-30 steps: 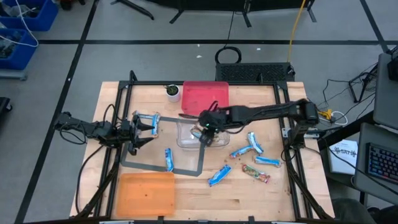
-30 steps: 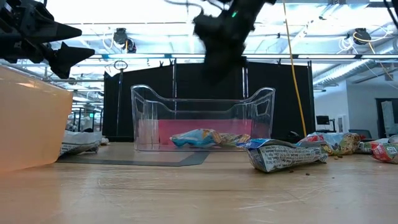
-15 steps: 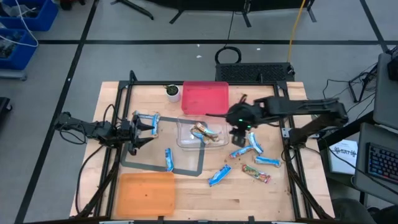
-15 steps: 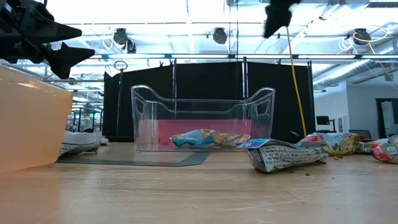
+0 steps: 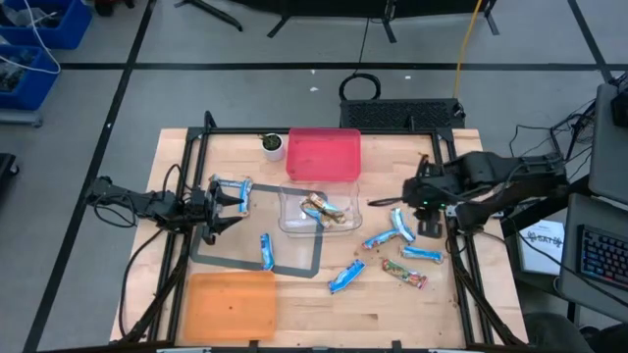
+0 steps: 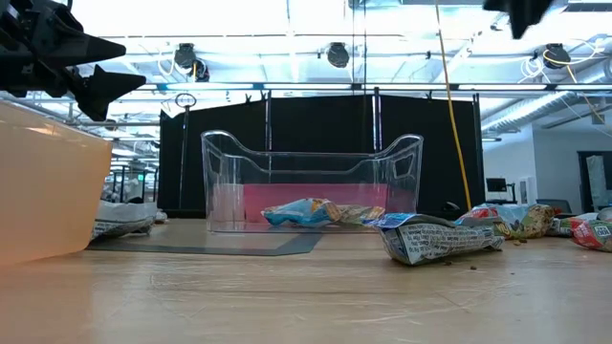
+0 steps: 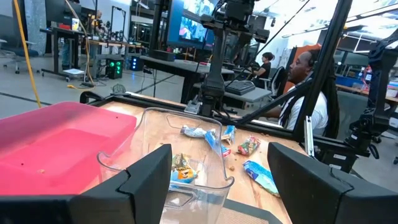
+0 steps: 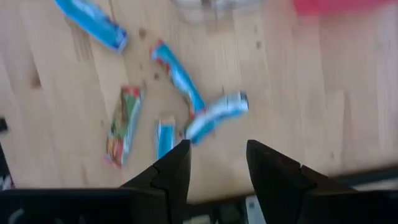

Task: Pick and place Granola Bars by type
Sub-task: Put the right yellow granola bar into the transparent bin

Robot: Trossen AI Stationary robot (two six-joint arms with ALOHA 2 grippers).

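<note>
1. I see the bars point(image 5: 396, 227) mostly loose on the right half of the table point(image 5: 392, 314): two blue ones crossing just beside the right gripper, another blue one point(image 5: 421, 254) nearer the front edge, a tan one point(image 5: 403, 273) with red and green marks beside it, and a blue one point(image 5: 345, 277) toward the middle.
2. One more blue bar point(image 5: 266, 251) lies on the grey mat point(image 5: 257, 267), left of centre.
3. The clear bin point(image 5: 316, 210) at mid-table holds a tan and a blue bar together point(image 5: 324, 209).
4. A blue bar point(image 5: 233, 188) lies right under the left gripper's fingertips; I cannot tell whether they touch it.
5. My right gripper point(image 5: 429, 211) hangs above the right edge of the table, over bare wood just beside the crossed blue bars. Its fingers point(image 8: 174, 168) are apart with nothing between them.
6. My left gripper point(image 5: 224, 204) waits at the left side, pointing toward the clear bin, jaws spread and empty.
7. The red bin point(image 5: 324, 154) sits behind the clear bin, touching it as far as I can see.
8. An orange bin point(image 5: 232, 306) stands at the front left corner.
9. A white cup point(image 5: 273, 146) stands just left of the red bin.
10. Past the table, the left wrist view shows two people point(image 7: 303, 93) seated at desks.
</note>
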